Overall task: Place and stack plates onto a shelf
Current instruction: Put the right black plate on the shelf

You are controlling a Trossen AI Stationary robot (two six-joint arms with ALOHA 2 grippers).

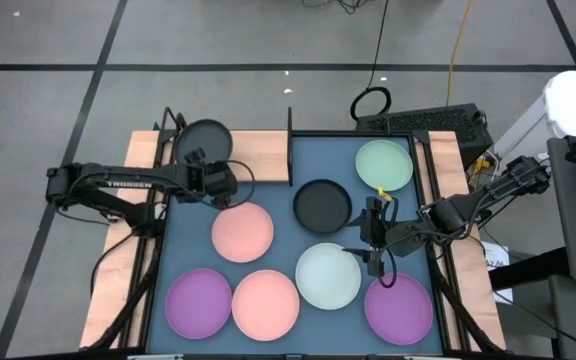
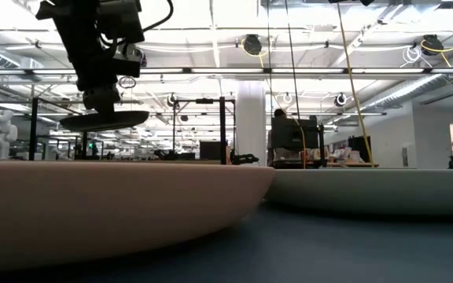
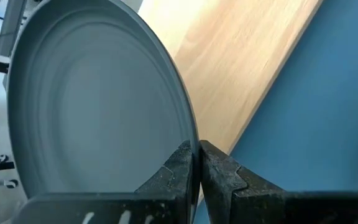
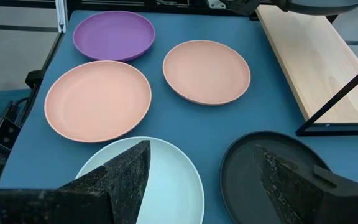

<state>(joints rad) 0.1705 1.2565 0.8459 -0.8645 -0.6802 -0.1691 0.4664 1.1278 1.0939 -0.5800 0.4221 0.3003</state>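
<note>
Over the shelf (image 1: pixel 258 150), left gripper (image 1: pixel 211 176) pinching 1 black plate (image 1: pixel 203 140); right gripper (image 1: pixel 373 245) wide open, empty; 7 plates left on mat (image 1: pixel 268 160)

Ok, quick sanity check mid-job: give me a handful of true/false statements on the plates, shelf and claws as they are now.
1. The left claw is shut on the rim of a black plate. True.
2. That plate lies flat on the mat. False: it is held up above the shelf.
3. The right claw is open. True.
4. The right claw grips the green plate. False: it holds nothing, between the second black plate and the pale plate.
</note>
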